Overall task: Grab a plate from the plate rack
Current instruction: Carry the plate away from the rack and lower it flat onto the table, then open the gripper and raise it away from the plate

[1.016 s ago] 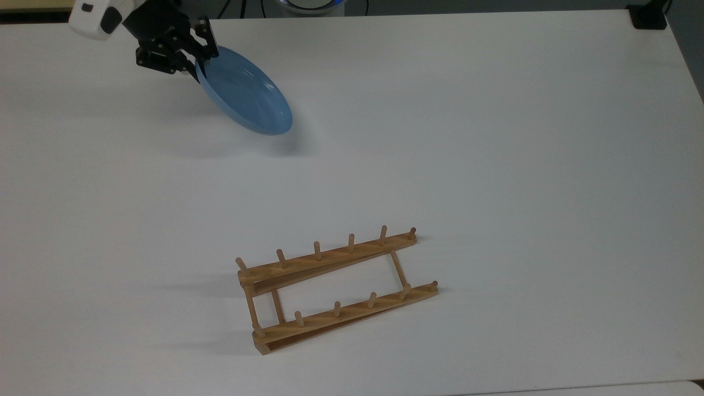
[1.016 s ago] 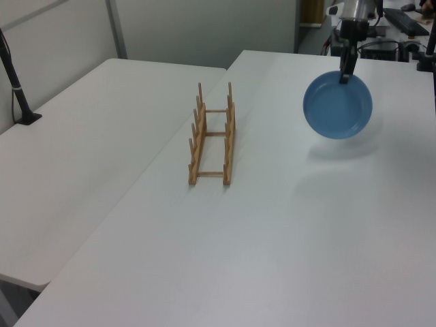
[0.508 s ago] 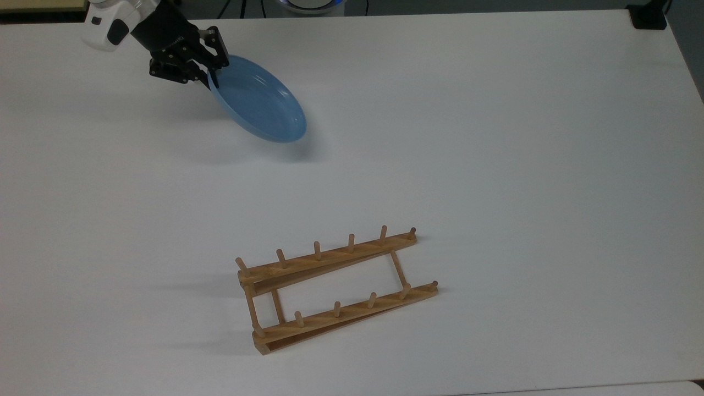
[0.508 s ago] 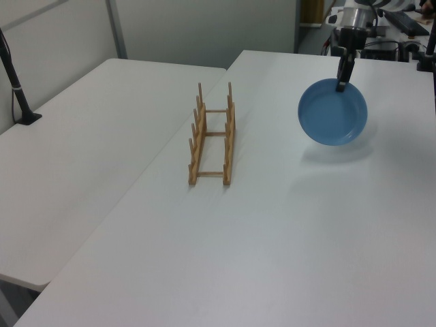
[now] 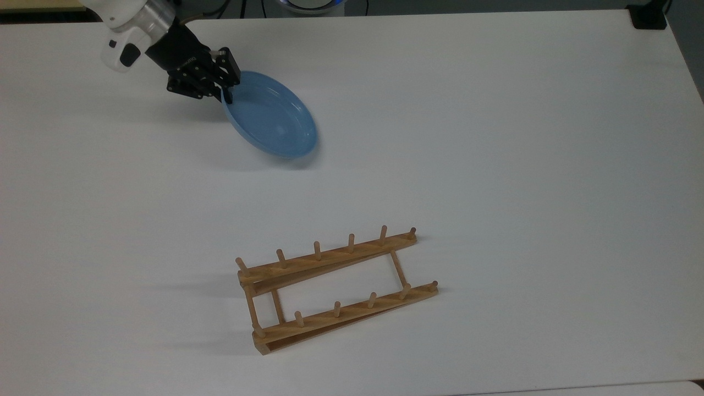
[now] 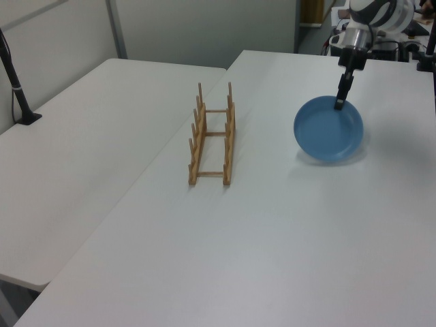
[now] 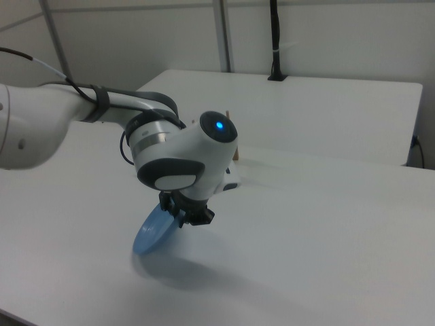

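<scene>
Holding the blue plate (image 5: 272,116) by its edge, the gripper (image 5: 225,93) sits near the top view's upper left corner, with its fingers closed tight on the rim. The plate tilts down from the gripper. Its low edge is very close to the white table (image 5: 495,137), and it may be touching, but that is hard to tell. In the left view the plate (image 6: 328,129) shows its inside face, with the gripper (image 6: 339,102) at its top edge. In the right view the big white arm (image 7: 183,156) is in front, and the plate (image 7: 153,231) peeks out below it. The wooden plate rack (image 5: 335,289) stands on the table well apart from the plate, with nothing between its pegs. In the left view the rack (image 6: 212,136) is to the left of the plate.
</scene>
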